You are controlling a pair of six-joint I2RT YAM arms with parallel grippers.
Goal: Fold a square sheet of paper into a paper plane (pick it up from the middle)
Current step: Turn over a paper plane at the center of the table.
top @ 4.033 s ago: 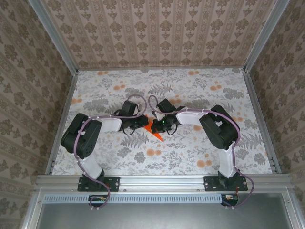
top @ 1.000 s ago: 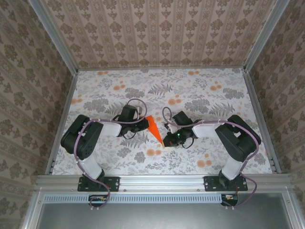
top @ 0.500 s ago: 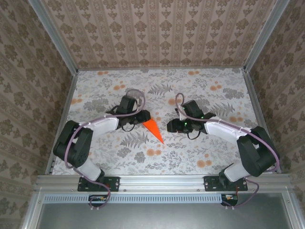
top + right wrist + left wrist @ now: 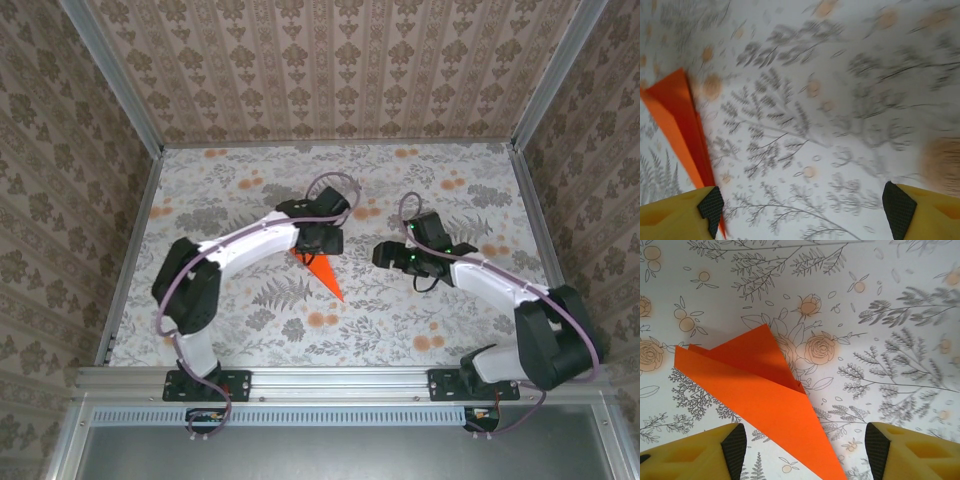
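Paper plane (image 4: 760, 385) flat below L tool (image 4: 805, 450), jaws spread; R tool (image 4: 384, 253) apart.

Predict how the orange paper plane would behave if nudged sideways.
The paper plane is probably light, being thin folded paper, so a nudge likely slides it. Layered creases probably stiffen it lengthwise; its raised flap looks crushable. Lying flat, it shouldn't roll.

Bright, soft and even from overhead. Sharp in the left wrist view, with a faint grey shadow up-left of the paper plane (image 4: 765, 405) on the tabletop (image 4: 890, 315). Smeared by motion blur mainly at the right and top of the right wrist view, printed pattern streaked.
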